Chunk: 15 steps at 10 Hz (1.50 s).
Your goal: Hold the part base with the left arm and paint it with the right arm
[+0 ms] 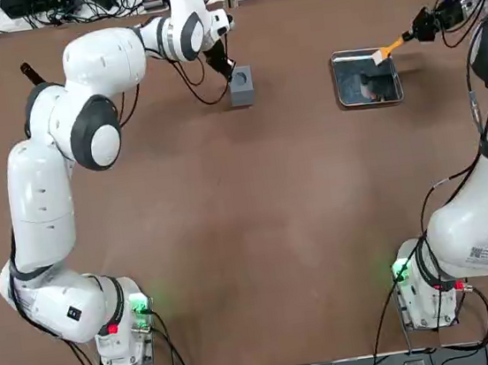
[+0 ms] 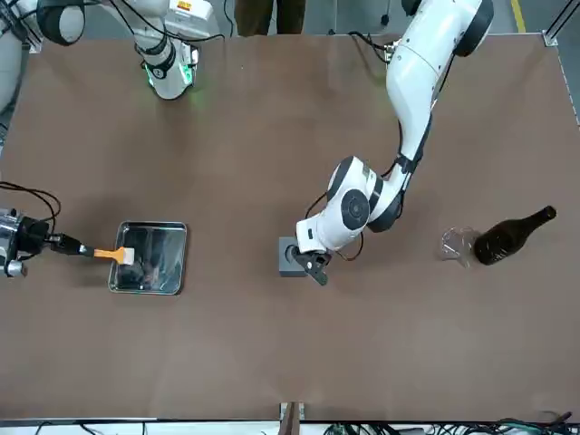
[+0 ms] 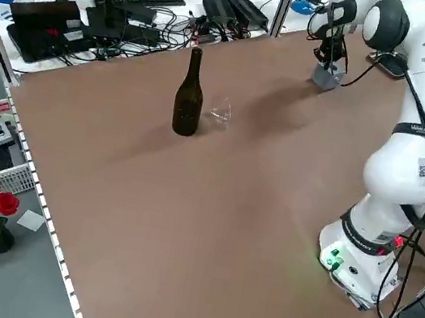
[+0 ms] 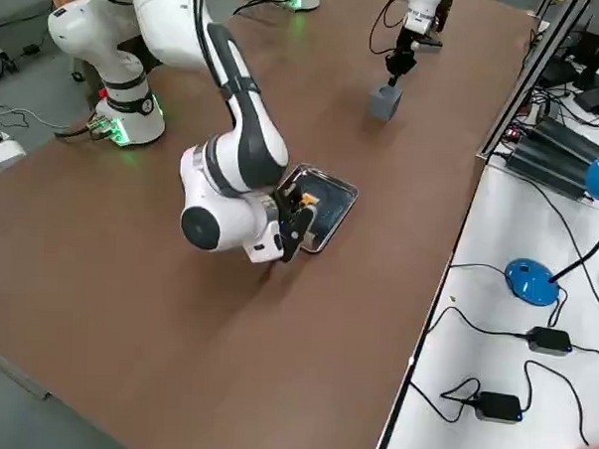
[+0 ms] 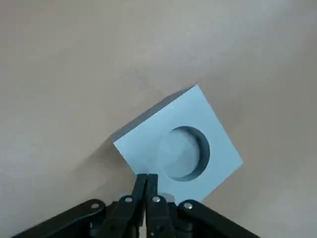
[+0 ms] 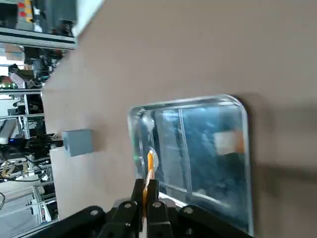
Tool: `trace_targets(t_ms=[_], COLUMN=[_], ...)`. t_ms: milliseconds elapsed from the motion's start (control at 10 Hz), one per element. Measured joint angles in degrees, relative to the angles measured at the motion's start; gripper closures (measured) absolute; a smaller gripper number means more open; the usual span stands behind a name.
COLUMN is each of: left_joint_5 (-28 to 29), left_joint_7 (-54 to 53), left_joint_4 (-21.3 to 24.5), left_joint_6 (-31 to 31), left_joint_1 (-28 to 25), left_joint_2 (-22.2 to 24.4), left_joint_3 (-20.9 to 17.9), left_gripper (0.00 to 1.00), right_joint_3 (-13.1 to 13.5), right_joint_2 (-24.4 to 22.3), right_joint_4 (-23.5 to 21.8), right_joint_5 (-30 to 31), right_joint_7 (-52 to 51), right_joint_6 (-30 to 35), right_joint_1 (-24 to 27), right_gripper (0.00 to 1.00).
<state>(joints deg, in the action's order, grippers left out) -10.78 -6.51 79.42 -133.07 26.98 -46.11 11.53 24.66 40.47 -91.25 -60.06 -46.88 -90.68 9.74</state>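
Under the left gripper, the part base, partly hidden.

1. The top view looks down on the tabletop from overhead, facing the robot's way, both arms showing.
2. The front view faces the robot from across the tabletop, sharing the tray with the top view.
3. The left side view looks diagonally down from the robot's left; the right side view does so from its right. Both share the block.
4. Each wrist view looks past its fingers, the left's nearer the block.
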Motion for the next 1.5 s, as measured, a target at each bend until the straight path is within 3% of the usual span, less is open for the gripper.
trace_targets(t_ms=[300,600,1100,1300,1500], left_joint_5=[0.0,0.0,0.0,0.0,0.0], left_joint_7=[0.0,0.0,0.0,0.0,0.13], left_joint_4=[0.0,0.0,-0.05,-0.58,-1.06], left_joint_6=[0.0,0.0,-0.19,-0.93,1.45], left_joint_1=[0.01,0.01,-0.02,-0.38,-2.02], left_joint_2=[0.0,0.0,0.01,0.48,3.34], left_joint_3=[0.0,0.0,0.0,-0.04,-0.1], left_gripper=[0.93,0.93,0.93,0.9,0.82], right_joint_3=[0.67,3.14,3.22,3.22,3.22], right_joint_2=[5.24,6.55,9.32,9.61,9.95], right_joint_4=[0.3,3.07,4.47,4.53,4.57], right_joint_5=[-0.07,-0.05,-0.25,-0.23,-0.23], right_joint_7=[-3.05,-3.83,-6.58,-6.58,-6.59], right_joint_6=[-1.03,-1.09,-0.51,-0.85,-1.6], right_joint_1=[0.02,0.11,0.1,0.09,0.04], right_gripper=[0.96,0.96,0.94,0.88,0.86])
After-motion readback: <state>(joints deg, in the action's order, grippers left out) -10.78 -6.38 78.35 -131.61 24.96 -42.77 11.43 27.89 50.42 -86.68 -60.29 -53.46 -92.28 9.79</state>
